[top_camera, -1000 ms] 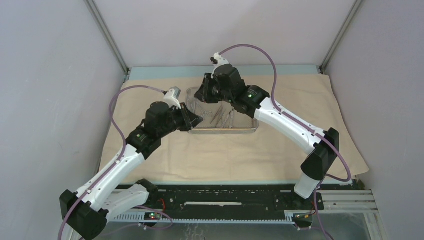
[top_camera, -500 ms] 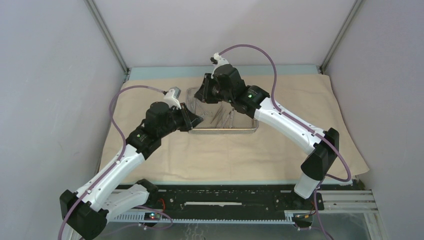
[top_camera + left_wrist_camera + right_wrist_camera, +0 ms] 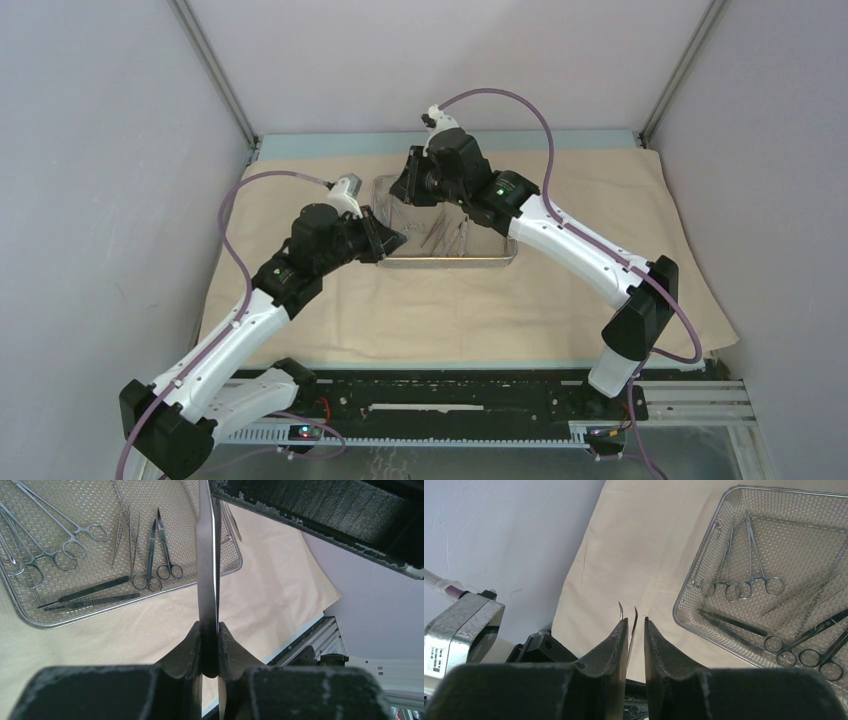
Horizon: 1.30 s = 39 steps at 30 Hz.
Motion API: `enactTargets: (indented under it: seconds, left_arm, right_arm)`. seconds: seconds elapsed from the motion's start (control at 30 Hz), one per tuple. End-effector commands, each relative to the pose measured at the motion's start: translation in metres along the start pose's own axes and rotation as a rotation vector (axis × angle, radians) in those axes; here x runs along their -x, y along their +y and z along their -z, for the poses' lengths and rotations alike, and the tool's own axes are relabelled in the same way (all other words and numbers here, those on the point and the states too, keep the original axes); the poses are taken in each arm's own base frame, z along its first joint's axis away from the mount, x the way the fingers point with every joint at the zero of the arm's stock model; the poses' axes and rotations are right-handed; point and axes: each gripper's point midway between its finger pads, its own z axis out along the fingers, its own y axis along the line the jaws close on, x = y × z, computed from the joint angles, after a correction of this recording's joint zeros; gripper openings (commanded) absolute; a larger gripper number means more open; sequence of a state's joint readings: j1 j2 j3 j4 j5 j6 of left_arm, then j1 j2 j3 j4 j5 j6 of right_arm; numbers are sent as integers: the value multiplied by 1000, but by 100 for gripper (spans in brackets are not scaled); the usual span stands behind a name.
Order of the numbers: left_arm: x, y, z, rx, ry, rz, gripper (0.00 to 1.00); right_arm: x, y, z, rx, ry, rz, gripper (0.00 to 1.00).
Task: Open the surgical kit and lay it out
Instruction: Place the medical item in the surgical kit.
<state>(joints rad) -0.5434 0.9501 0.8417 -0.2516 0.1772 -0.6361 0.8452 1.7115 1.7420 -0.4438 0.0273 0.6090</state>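
The left gripper's (image 3: 210, 627) jaws pinch slim steel tweezers (image 3: 207, 555) above the beige cloth wrap (image 3: 150, 625) beside the shallow steel mesh tray (image 3: 145, 495); if they let go while the right gripper's (image 3: 636, 622) narrowly parted jaws, hold unclear, lack purchase, the tweezers could fall.

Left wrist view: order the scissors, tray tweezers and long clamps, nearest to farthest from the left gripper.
1. Scissors, right side of the tray, closest to the left gripper.
2. Tweezers, middle.
3. Long clamps, left side.
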Motion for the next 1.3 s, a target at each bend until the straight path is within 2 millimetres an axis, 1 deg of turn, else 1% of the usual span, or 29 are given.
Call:
enactTargets:
  seconds: [0.0, 0.07, 0.3, 0.4, 0.73, 0.87, 0.93, 0.97, 1.0, 1.07, 1.1, 1.13, 1.17, 1.2, 1.27]
  left_arm:
    - [30, -26, 9, -65, -85, -39, 0]
    - [30, -26, 9, -64, -85, -39, 0]
    - [32, -27, 9, -67, -89, -42, 0]
    - [32, -27, 8, -69, -86, -45, 0]
    - [33, -27, 7, -66, -85, -50, 0]
    - [33, -27, 7, -64, -87, -53, 0]
    - [32, -25, 6, -55, -85, -52, 0]
    - [32, -24, 5, -51, -85, -52, 2]
    - [32, -22, 5, -45, -84, -51, 11]
    - [30, -20, 5, -37, -81, -50, 26]
    - [30, -20, 6, -36, -84, -53, 36]
    - [30, -17, 7, -27, -87, -54, 44]
    - [30, -16, 8, -21, -91, -60, 51]
    - [30, -15, 9, -17, -94, -67, 58]
    - [30, -12, 11, -3, -99, -77, 66]
  right_arm:
    - [23, 11, 14, 38, -73, -9, 25]
    - [23, 11, 13, 38, -62, -7, 25]
    - [10, 10, 4, 28, -30, -4, 24]
    - [8, 10, 2, 28, -27, -3, 23]
    - [-1, 10, -4, 23, -1, 1, 18]
    - [-1, 8, -5, 17, -3, -1, 11]
    - [0, 9, -4, 17, -6, 1, 3]
    - [2, 9, -3, 17, -8, 1, 0]
    - [4, 9, -3, 14, -10, 5, 0]
    - [7, 5, -2, 5, -10, 14, 0]
    - [10, 3, -1, 5, -12, 15, 0]
    - [13, -1, 0, 5, -14, 17, 0]
    - [21, -9, 1, -8, -26, 17, 0]
    - [23, -13, 4, 3, -17, 23, 0]
    - [32, -22, 7, 18, -9, 50, 0]
